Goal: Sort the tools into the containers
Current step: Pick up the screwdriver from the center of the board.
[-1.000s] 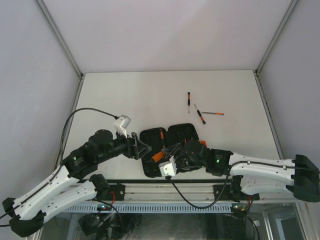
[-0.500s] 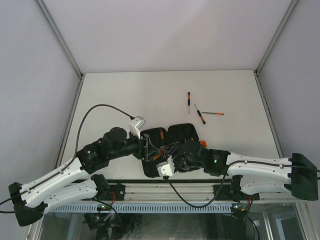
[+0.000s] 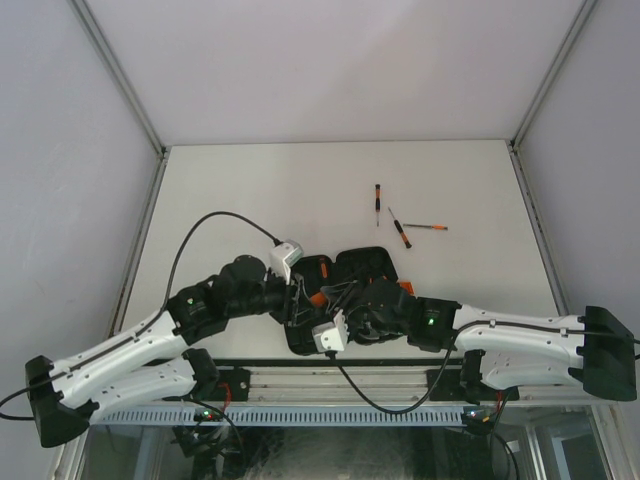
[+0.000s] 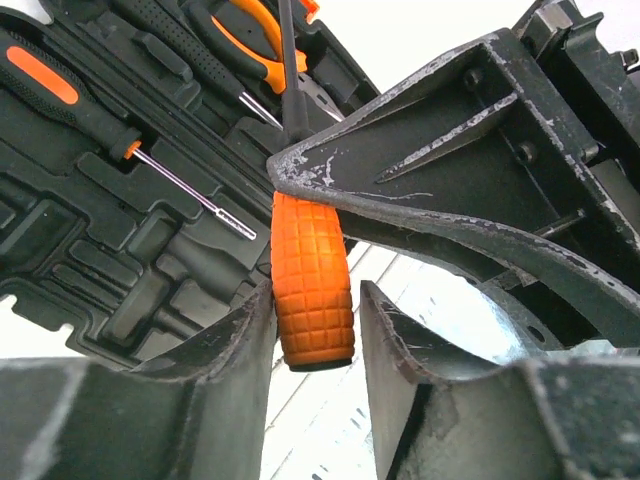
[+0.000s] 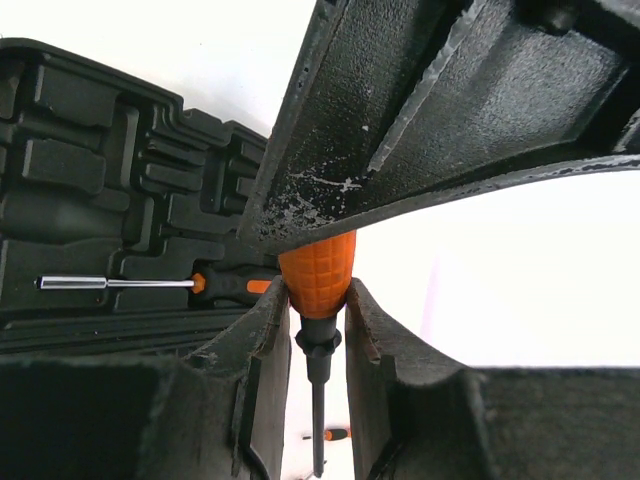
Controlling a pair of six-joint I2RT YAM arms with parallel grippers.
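Near the front edge of the table (image 3: 250, 190), between the two arm bases, I have both grippers meeting over the open black case (image 3: 365, 262). My right gripper (image 5: 315, 292) is clamped on the orange gridded handle of a screwdriver (image 5: 318, 268). Both of its fingers press against the handle, and the black shaft runs out past the fingertips.

From the left wrist camera, the left gripper (image 4: 315, 305) straddles the butt end of that same handle. One finger (image 4: 230, 350) touches it and the other finger (image 4: 400, 340) stands a sliver off, so I cannot tell whether this side really grips. The right gripper's fingers cross just above the left one's on the handle. From overhead the handle shows as a spot of orange over the left half of the case, held up off the moulded slots.

Inside the case I can see the orange-handled pliers (image 4: 245, 30) in their slot. Near them lies a seated screwdriver (image 4: 65, 85) with a black-and-orange handle, its bare metal shaft pointing toward the held handle.

Well apart from all this, far and to the right on the table, three loose screwdrivers (image 3: 400, 232) lie close together, outside the case.
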